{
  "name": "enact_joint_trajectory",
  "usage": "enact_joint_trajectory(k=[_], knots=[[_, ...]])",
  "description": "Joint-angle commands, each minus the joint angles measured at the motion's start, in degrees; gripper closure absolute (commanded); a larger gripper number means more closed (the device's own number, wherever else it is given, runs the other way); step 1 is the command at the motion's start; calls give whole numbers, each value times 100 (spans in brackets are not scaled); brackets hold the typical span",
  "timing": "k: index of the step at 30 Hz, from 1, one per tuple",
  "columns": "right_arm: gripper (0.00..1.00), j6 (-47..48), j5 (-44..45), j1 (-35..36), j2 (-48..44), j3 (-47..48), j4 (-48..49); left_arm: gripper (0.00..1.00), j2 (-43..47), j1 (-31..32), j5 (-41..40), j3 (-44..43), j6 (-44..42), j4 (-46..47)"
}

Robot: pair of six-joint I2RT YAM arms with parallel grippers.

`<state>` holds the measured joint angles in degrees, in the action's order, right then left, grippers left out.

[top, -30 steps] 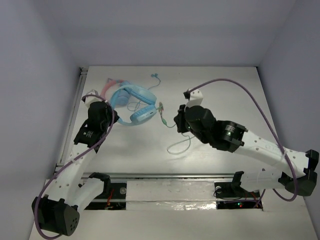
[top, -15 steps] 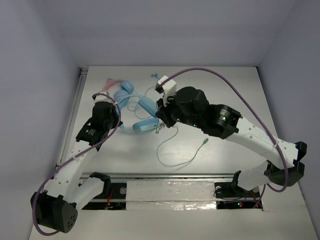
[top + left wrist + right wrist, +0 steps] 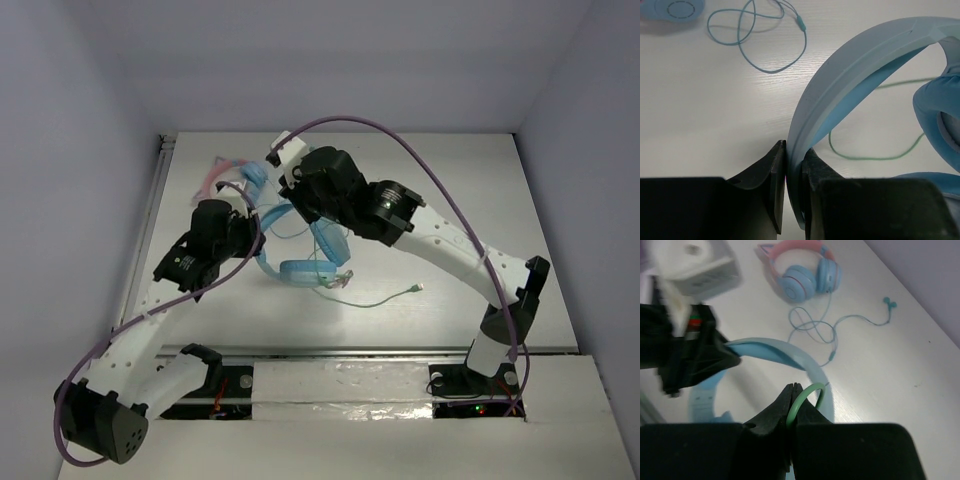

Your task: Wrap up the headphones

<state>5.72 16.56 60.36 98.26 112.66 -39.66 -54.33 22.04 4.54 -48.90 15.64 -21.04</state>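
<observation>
The light-blue headphones [image 3: 305,272] lie left of the table's middle, held up on edge. My left gripper [image 3: 250,232] is shut on their headband [image 3: 850,65], which the pads pinch at the lower end [image 3: 794,165]. One padded cup [image 3: 940,115] shows at the right. My right gripper [image 3: 296,210] hovers above the headband [image 3: 790,357] and is shut on a loop of the thin green cable [image 3: 807,392]. The cable's loose end [image 3: 375,303] trails on the table to its plug [image 3: 415,289].
The pink-banded cat-ear headphones [image 3: 800,270] lie at the back left [image 3: 215,175]. The teal earbuds [image 3: 887,302] and their thin cable [image 3: 760,45] lie behind the light-blue headphones. A rail [image 3: 150,230] runs along the table's left edge.
My right arm has swung left and back over the headphones, carrying the green cable. The cable's tail has stayed in about the same place. The headphones have turned in my left gripper.
</observation>
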Motion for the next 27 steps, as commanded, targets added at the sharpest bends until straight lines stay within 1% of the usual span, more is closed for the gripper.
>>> enact_joint_trajectory(k=[1, 4, 5, 6, 7, 10, 12, 14, 15, 16, 18, 19, 20, 22, 24, 25, 26, 27], knots=[[100, 211, 479, -331, 9, 98, 213, 100, 387, 2, 451, -339, -148, 337], [100, 202, 506, -490, 1, 2, 230, 100, 501, 2, 504, -339, -193, 311], [100, 176, 506, -577, -43, -190, 335, 100, 519, 2, 548, -322, -193, 311], [100, 141, 480, -700, -157, -322, 432, 100, 546, 2, 635, -295, -193, 406], [99, 114, 350, -779, -201, -446, 528, 100, 589, 2, 967, -260, -175, 477], [94, -88, -133, -1147, -289, -736, 793, 100, 590, 2, 1425, -199, -158, 618], [91, -237, -266, -1219, -342, -894, 942, 100, 581, 2, 1559, -146, -123, 732], [85, -273, -626, -1368, -491, -1026, 1135, 100, 555, 2, 1918, -102, -105, 846], [84, -308, -810, -1421, -527, -1070, 1188, 100, 546, 2, 2041, -41, -9, 1021], [84, -334, -1351, -1482, -544, -1071, 1197, 100, 476, 2, 2338, 3, 44, 1092], [82, -430, -1898, -1606, -483, -949, 1180, 100, 345, 2, 2551, 91, 202, 1259], [80, -457, -1989, -1606, -483, -878, 1136, 100, 291, 2, 2631, 135, 229, 1303], [75, -483, -2068, -1658, -396, -799, 1058, 100, 256, 2, 2718, 223, 247, 1356], [73, -554, -2366, -1659, -273, -458, 952, 100, 142, 2, 2903, 328, 447, 1593], [69, -878, -2507, -1659, -115, -219, 776, 100, 37, 2, 2930, 373, 501, 1664], [66, -949, -2604, -1659, -96, -157, 793, 100, -34, 2, 3000, 382, 554, 1716], [60, -1010, -2622, -1659, -96, -131, 863, 100, -43, 2, 3088, 390, 589, 1787], [58, -1150, -2631, -1720, -70, -139, 889, 100, -43, 54, 3158, 417, 642, 1944]])
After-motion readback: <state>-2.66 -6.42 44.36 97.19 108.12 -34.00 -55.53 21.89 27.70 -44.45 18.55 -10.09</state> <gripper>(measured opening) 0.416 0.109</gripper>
